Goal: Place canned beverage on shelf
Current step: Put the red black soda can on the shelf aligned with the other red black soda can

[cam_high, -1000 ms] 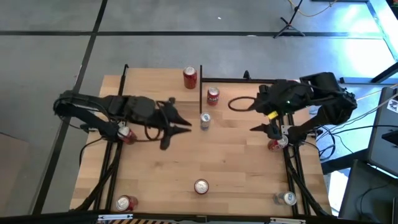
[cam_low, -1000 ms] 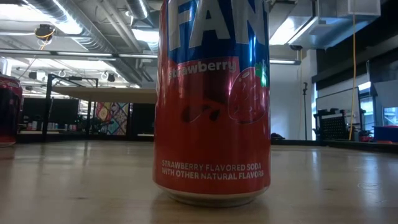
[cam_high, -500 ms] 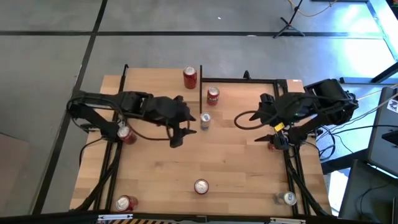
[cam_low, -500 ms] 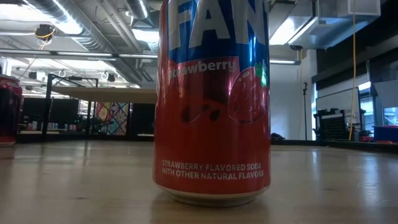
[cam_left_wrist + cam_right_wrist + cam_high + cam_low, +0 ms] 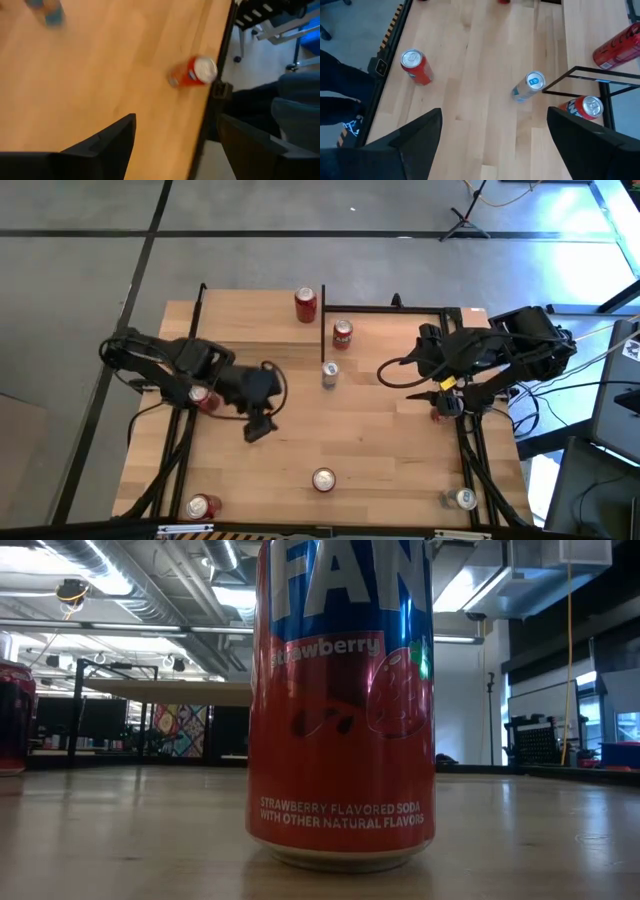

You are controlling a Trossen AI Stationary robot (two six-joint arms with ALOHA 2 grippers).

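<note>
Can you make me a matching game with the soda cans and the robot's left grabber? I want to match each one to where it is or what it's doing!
Things:
1. silver-and-blue metal can
2. red strawberry soda can
3. red metal can with a silver top
4. left gripper

Places or states:
A. at the far edge of the wooden table
B. fingers open, holding nothing
C. near the table's middle
D. standing right in front of the low camera

Pairs: 1-C, 2-D, 3-A, 4-B
</note>
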